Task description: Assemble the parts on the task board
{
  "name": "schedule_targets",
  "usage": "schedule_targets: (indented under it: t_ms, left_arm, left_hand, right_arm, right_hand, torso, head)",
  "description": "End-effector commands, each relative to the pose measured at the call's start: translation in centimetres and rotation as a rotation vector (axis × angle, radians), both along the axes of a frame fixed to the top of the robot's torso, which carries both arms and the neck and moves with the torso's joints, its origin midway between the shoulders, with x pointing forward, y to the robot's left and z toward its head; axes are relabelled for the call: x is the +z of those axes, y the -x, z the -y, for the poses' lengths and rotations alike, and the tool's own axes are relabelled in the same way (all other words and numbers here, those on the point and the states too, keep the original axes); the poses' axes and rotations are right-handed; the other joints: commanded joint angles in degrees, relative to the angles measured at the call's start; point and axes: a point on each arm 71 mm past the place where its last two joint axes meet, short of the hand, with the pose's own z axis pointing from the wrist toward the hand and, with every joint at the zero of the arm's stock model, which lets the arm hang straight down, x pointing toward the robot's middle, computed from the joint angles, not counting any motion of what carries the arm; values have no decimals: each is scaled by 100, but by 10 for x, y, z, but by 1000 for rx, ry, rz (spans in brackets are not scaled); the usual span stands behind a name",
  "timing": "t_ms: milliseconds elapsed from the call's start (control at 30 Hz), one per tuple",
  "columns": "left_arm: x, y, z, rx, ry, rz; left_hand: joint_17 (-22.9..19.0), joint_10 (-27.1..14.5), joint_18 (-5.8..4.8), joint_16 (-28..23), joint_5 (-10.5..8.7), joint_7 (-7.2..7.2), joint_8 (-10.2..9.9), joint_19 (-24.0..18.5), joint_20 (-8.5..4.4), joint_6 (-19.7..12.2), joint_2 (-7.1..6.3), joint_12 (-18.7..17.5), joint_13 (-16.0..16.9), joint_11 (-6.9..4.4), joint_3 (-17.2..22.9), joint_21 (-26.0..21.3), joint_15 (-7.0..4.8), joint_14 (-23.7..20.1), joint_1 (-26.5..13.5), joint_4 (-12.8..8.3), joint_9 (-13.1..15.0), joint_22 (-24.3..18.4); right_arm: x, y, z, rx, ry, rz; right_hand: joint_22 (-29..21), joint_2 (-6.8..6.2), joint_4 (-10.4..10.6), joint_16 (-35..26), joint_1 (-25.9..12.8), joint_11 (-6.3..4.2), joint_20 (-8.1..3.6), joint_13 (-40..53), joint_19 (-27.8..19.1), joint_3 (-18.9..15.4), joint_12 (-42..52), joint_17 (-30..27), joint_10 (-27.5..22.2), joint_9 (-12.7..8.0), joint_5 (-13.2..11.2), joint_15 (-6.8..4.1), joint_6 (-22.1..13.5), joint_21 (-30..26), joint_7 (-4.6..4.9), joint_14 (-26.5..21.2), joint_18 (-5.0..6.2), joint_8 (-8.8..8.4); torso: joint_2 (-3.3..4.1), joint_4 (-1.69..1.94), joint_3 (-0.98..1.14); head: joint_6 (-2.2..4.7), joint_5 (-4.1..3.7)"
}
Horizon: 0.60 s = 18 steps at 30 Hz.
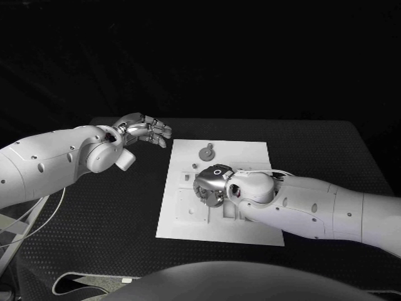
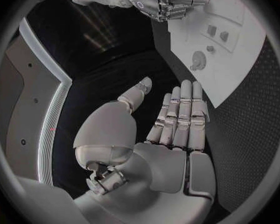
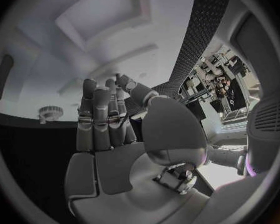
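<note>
table point(image 1: 336, 157): matt, dimpled black | task board point(image 1: 241, 153): smooth matt white | left hand point(image 1: 146, 132): glossy metal

Black table point(image 1: 336, 150): top has a fine dotted, mesh-like texture, matte, with rounded far corners. The surface spreads wide to both sides and toward the near edge. The same dotted surface shows as a dark band in the right wrist view point(image 3: 199, 40) and along one side of the left wrist view point(image 2: 252, 114). A thin white cable point(image 1: 38, 219) loops off the table's left side, near a pale metal frame point(image 1: 6, 248) that stands beside the table's near left corner. Background beyond the far edge is dark; nothing in it can be made out.
</note>
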Motion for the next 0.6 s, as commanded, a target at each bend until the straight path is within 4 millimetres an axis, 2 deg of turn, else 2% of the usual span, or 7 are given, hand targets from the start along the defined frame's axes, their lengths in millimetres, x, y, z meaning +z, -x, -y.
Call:
schedule_targets:
  t_ms: [33, 233, 467, 533, 600]
  left_arm:
    - [1, 0, 2, -15, 7, 3]
    - [2, 0, 2, -15, 7, 4]
    - [2, 0, 1, -12, 5, 3]
    - [2, 0, 1, -12, 5, 3]
    - [2, 0, 1, -13, 5, 2]
  left_hand:
    - [9, -38, 106, -26, -30, 186, 33, 30, -15, -35, 8, 19, -8, 12, -16, 2, -2, 24, -38, -6, -9, -6]
    - [12, -38, 106, -27, -30, 186, 33, 30, -15, -35, 8, 19, -8, 12, -16, 2, -2, 25, -37, -6, -9, -7]
    - [14, -37, 106, -29, -30, 186, 34, 31, -14, -35, 10, 19, -9, 13, -16, 3, -2, 26, -38, -4, -9, -9]
    - [15, -37, 106, -30, -31, 186, 34, 31, -14, -35, 9, 19, -9, 13, -16, 3, -1, 26, -38, -4, -9, -9]
    - [16, -38, 105, -30, -31, 186, 35, 31, -14, -35, 8, 19, -9, 13, -17, 3, -1, 26, -39, -3, -9, -9]
  right_arm:
    - [-7, 5, 0, 20, 29, -29]
    - [-8, 6, -1, 22, 24, -44]
    - [-7, 7, -3, 20, -5, -72]
    - [-7, 6, -1, 12, -14, -71]
    - [-7, 4, 0, 1, -23, -72]
  right_hand:
    - [138, 54, -5, 31, -24, -15, -6, -5, 19, -35, -24, 9, 39, 2, 18, -34, 39, 19, 3, 1, 50, 19]
    - [137, 56, -5, 30, -27, -14, -5, -3, 15, -34, -29, 8, 37, 3, 18, -33, 35, 20, 5, -1, 50, 16]
    - [139, 63, -1, 47, -92, 18, 9, -3, -12, -54, -103, 19, -37, 6, 16, -3, -35, 31, 34, -19, 50, -32]
    - [145, -5, 4, 81, -152, 55, 11, -20, -3, -96, -171, 38, -132, -6, 17, 32, -124, 54, 67, -10, 50, -85]
    - [145, -171, 29, 109, -307, 116, 22, -46, 7, -181, -260, 51, -265, -31, 11, 88, -252, 77, 118, -8, 47, -163]
  torso:
    - [-1, 2, -1]
    - [-2, -11, -5]
    - [-1, -9, 0]
    - [-3, -13, 0]
    - [-3, -14, -1]
  head:
    - [1, 9]
    - [1, 19]
    - [1, 15]
    - [1, 13]
    - [1, 13]
